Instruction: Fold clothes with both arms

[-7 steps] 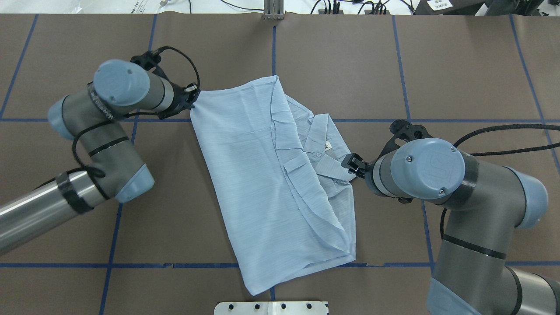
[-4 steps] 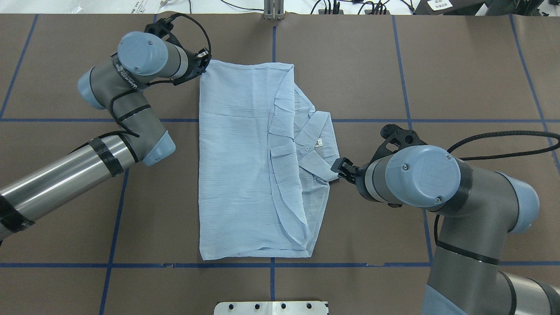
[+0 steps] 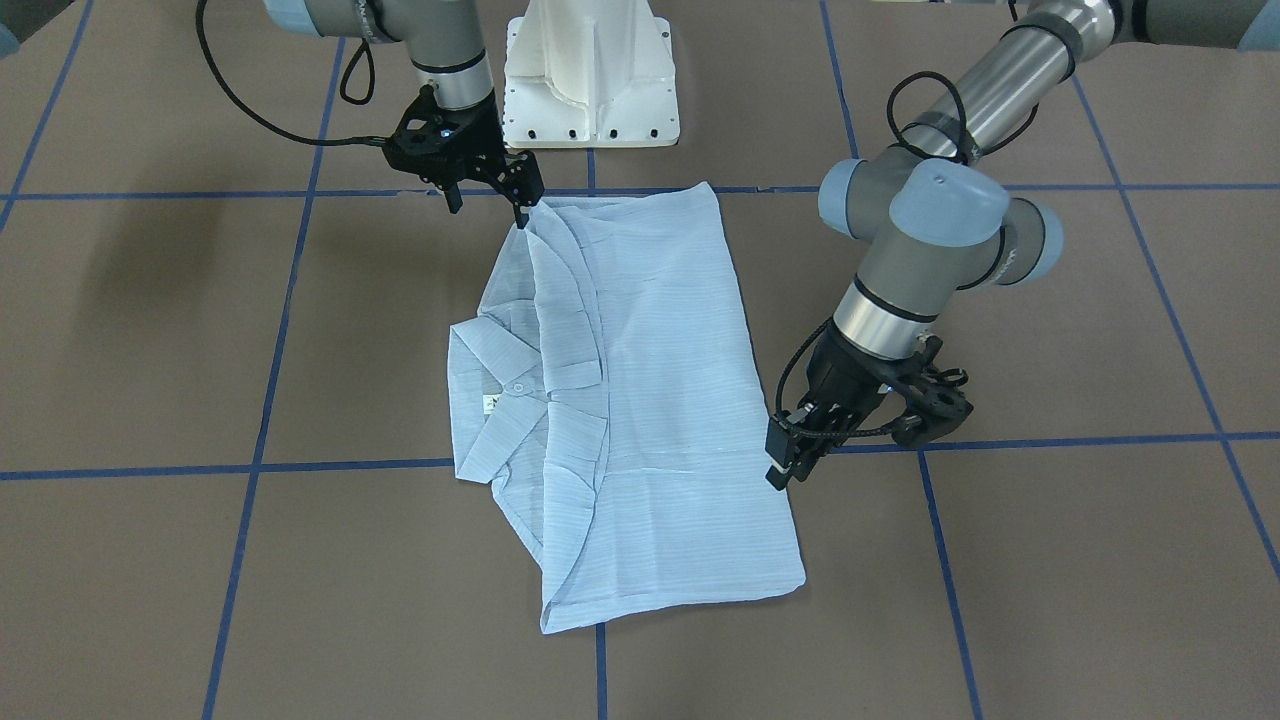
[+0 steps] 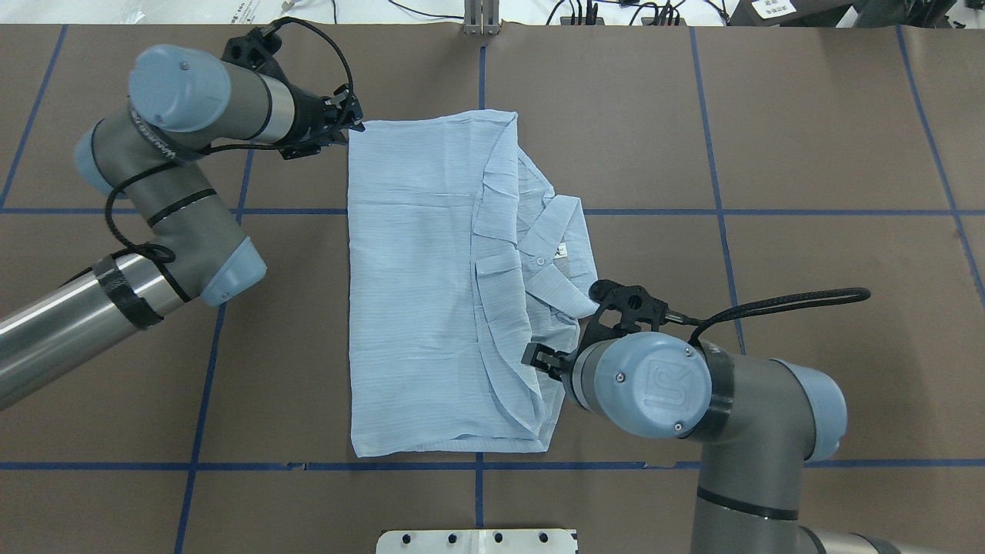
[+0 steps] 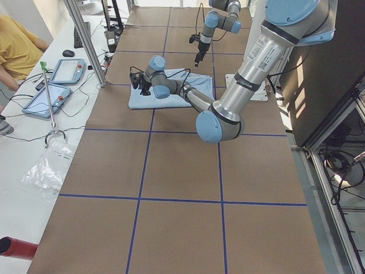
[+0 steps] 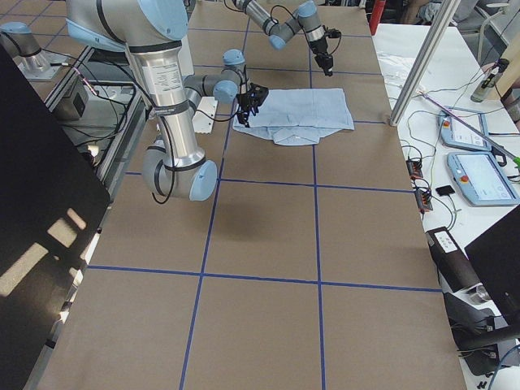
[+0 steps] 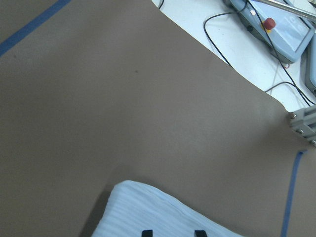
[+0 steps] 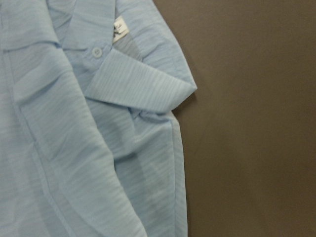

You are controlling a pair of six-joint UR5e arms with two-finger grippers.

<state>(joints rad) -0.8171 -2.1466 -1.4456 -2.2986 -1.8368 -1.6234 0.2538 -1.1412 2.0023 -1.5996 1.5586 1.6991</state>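
Left claw (image 4: 351, 123): we see its fingers apart, gripping nothing, just beside the far left corner of the shirt (image 4: 419, 292).
Right claw (image 4: 536, 356): over the shirt's right edge, on the robot's side of the collar (image 4: 558, 231); it is gripping nothing.
Shirt: folded into a rectangle, flat on the brown tabletop (image 4: 808, 154).

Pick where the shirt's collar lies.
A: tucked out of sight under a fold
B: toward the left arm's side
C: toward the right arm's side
C: in the overhead view the collar lies open at the right edge of the shirt, near the right gripper, while the left gripper is at the opposite far corner.
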